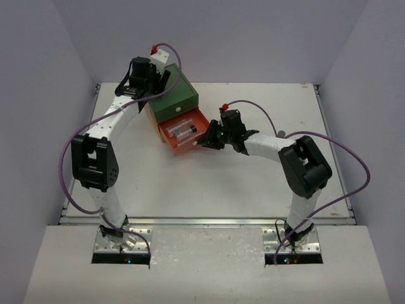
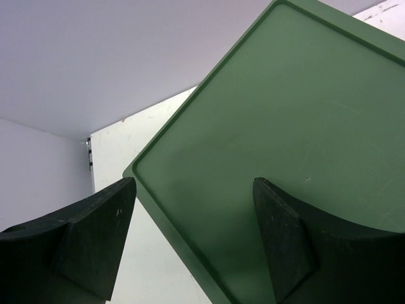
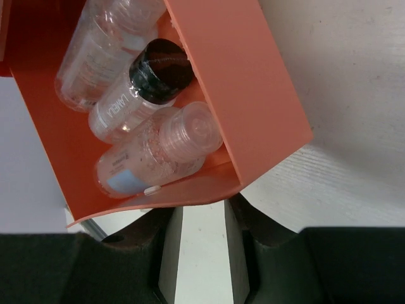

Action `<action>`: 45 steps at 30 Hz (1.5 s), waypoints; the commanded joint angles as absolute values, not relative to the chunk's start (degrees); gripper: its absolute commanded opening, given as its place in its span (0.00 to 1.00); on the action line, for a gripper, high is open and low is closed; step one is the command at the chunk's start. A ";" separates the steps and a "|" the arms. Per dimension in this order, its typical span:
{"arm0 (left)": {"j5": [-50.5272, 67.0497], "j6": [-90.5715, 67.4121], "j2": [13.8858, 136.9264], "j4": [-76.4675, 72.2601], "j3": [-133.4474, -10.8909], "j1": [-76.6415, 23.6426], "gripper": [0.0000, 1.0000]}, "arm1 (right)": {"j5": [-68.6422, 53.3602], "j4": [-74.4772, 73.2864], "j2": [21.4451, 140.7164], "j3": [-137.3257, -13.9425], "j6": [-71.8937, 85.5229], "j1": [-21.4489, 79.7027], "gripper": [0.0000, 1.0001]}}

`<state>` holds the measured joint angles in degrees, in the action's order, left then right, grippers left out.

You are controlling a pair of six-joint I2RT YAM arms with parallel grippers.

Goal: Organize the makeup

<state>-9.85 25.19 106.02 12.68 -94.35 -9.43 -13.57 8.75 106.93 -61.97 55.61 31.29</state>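
While the left gripper guards the drawer box from above, the makeup lies in its open orange drawer
On the left, that gripper's jaws are spread wide over a corner of the green lid, one finger above the lid and the other past its edge, clasping nothing, probably so the box cannot slide; further right, the pulled-out drawer holds a clear bottle, a black-capped bottle and a pinkish bottle lying side by side; at the drawer's front corner the right gripper has its jaws narrowly parted with bare table showing in the gap, gripping nothing, seemingly placed to move the drawer, though I cannot tell if the tips touch it
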 commanded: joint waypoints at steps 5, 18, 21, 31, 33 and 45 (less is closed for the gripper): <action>-7.62 25.44 107.36 19.97 -88.58 -9.49 0.73 | -10.79 14.90 109.08 -67.96 58.97 31.64 0.31; -6.15 26.28 107.07 19.73 -88.07 -9.51 0.73 | -2.48 13.62 119.73 -82.33 62.03 31.64 0.29; -5.84 26.28 106.94 19.80 -88.09 -9.49 0.73 | -0.51 13.78 122.06 -85.06 62.14 31.64 0.29; -5.33 26.48 106.79 19.86 -88.36 -9.49 0.74 | 0.68 16.92 126.12 -89.21 63.35 31.84 0.31; -5.18 26.59 106.79 20.01 -88.47 -9.49 0.74 | 1.18 17.54 125.65 -88.83 61.39 31.90 0.31; -3.78 26.44 107.53 20.61 -90.40 -9.49 0.74 | -6.22 53.47 116.11 -61.87 22.02 36.91 0.60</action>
<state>-6.77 25.72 104.99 9.05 -91.46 -9.39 -6.01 32.94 118.74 -67.24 42.16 33.11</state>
